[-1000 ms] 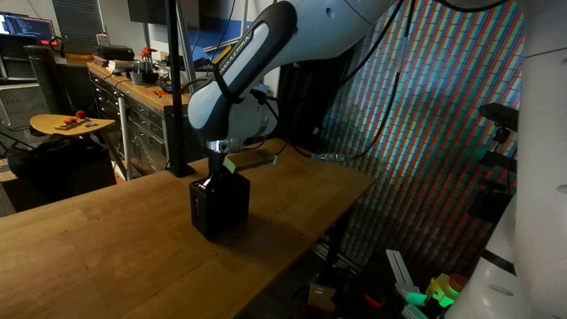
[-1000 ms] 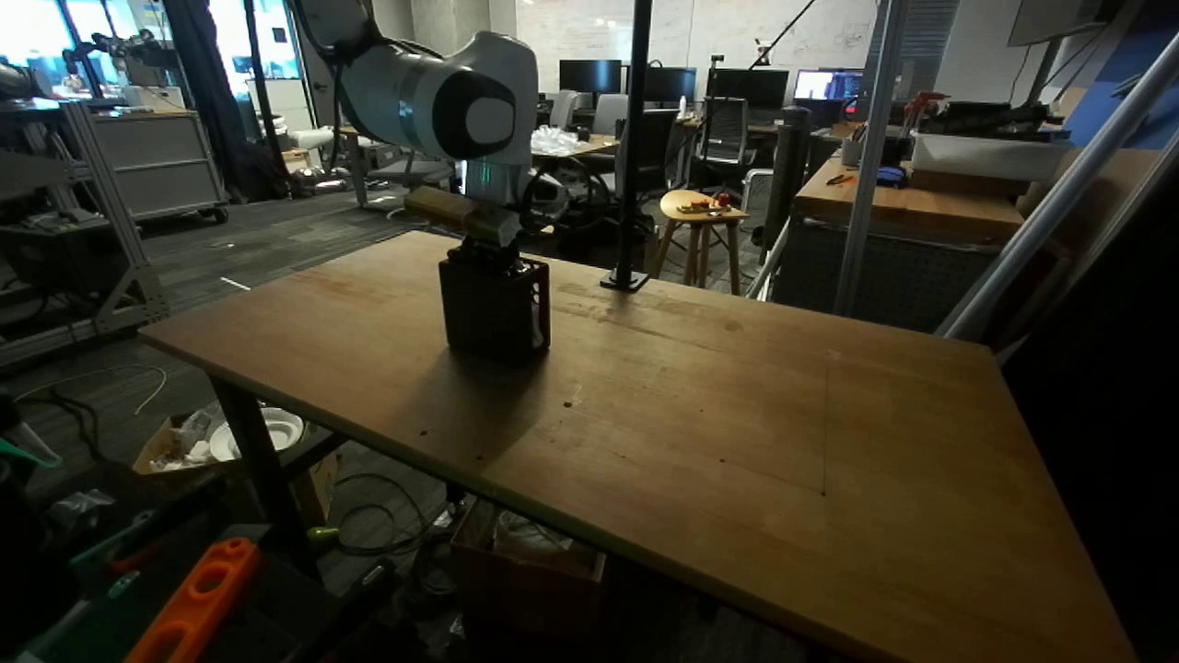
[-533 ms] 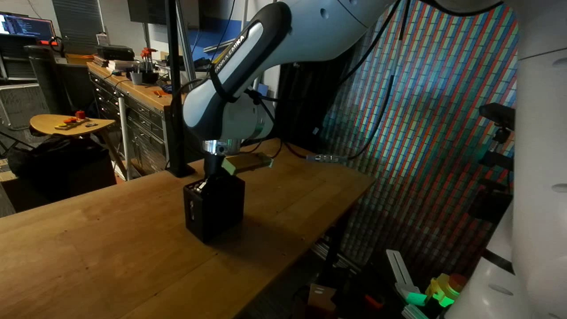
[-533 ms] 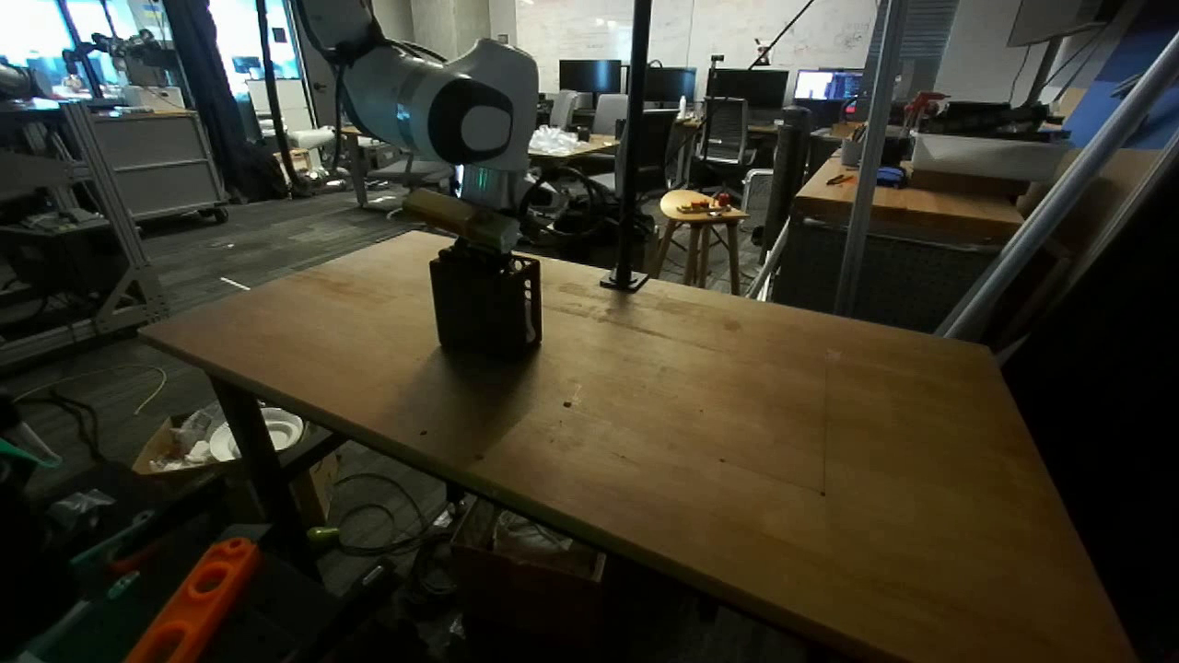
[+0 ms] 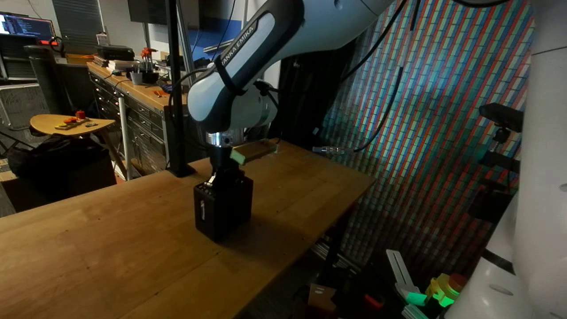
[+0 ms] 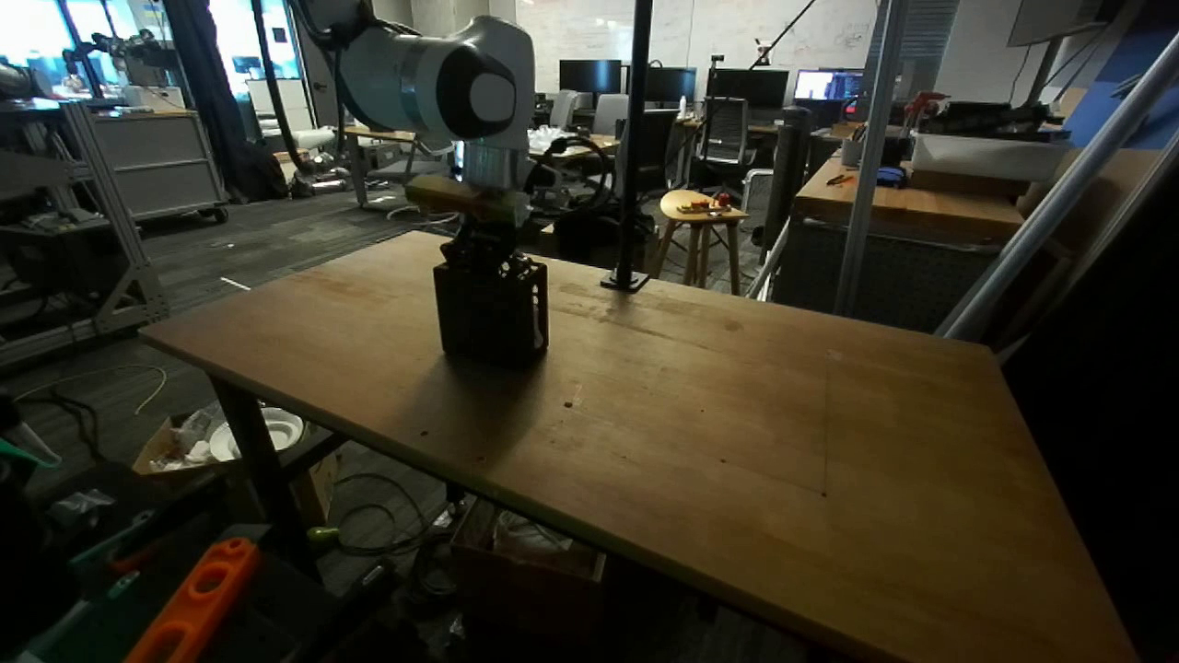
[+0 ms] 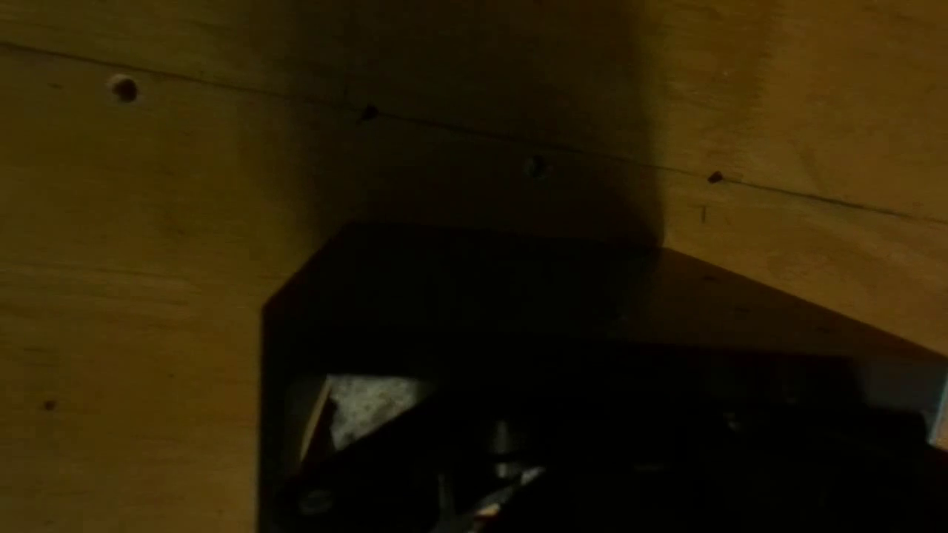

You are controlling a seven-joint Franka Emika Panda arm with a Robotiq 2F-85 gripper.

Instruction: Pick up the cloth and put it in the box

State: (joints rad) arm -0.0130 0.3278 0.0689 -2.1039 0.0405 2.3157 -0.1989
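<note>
Both fingers of my gripper (image 6: 486, 256) stand closed together, pointing down past the rim of the box (image 5: 234, 212). Its dark walls hide my tips, so I cannot tell whether any fabric is pinched between them. Just beside me, in the wrist view, a mottled pale patch of the cloth (image 7: 369, 406) shows inside the box, near a corner; a pale strip (image 5: 203, 210) in its perforated side is probably more of it. I judge that I am this low so as to tuck the soft stuff beneath the rim, the walls keeping it from spreading. The box sits upright on the wooden table (image 5: 110, 261), in from the edges, which presumably gives my arm (image 5: 319, 35) room to work from above. Beyond it a black post (image 6: 636, 138) stands on a foot plate, likely for steadiness. Farther off, a stool (image 5: 43, 122) bears small coloured pieces (image 5: 66, 125), well apart from my work.
</note>
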